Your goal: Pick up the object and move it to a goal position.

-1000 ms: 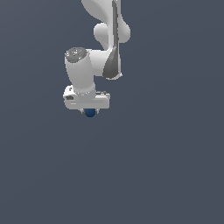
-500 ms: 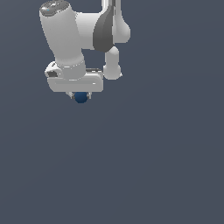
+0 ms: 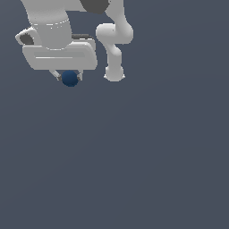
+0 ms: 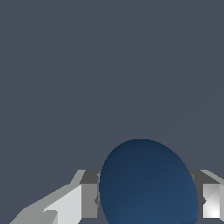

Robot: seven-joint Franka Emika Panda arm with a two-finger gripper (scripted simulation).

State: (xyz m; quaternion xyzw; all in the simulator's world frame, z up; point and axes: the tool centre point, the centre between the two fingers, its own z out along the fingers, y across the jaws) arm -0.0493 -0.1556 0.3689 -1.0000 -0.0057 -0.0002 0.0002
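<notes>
The small dark blue ball [image 3: 69, 78] sits between the fingertips of my white gripper [image 3: 69, 78], under the wide white hand at the upper part of the exterior view's left. The gripper is shut on the ball and holds it in the air above the plain grey floor. In the wrist view the ball [image 4: 148, 183] fills the space between the two grey fingers [image 4: 87, 199], which press on either side of it. No goal marker shows in either view.
The arm's white base and lower links [image 3: 114, 53] stand just to the exterior view's right of the hand. The plain grey floor [image 3: 134, 156] fills everything else.
The hand with the ball in it has moved toward the exterior view's upper left and closer to the camera, so it looks larger. The ball stays gripped.
</notes>
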